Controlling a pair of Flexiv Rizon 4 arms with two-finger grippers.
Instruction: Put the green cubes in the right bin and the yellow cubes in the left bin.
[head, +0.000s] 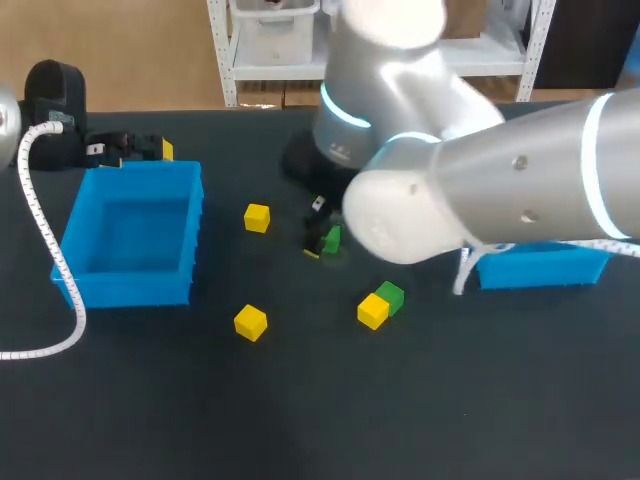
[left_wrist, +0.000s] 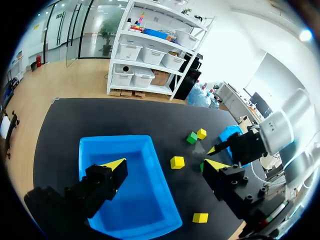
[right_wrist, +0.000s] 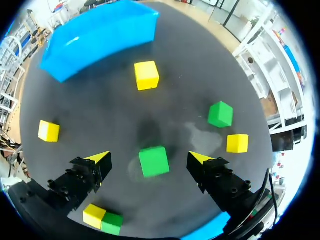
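the dark matte tabletop (head: 300, 420) is carrying two open blue plastic bins, the left bin (head: 128, 285) and the right bin (head: 540, 270), the latter partly hiding under the right arm. the right gripper (right_wrist: 149, 158) is hanging wide open around a small green cube (right_wrist: 153, 161), its fingers not touching it. a lone yellow cube (head: 257, 217) and a second yellow cube (head: 250, 322) are lying between the bins, while a third yellow cube (head: 372, 311) is touching a second green cube (head: 391, 296). the left gripper (left_wrist: 166, 164) is hovering wide and empty at the left bin's far side.
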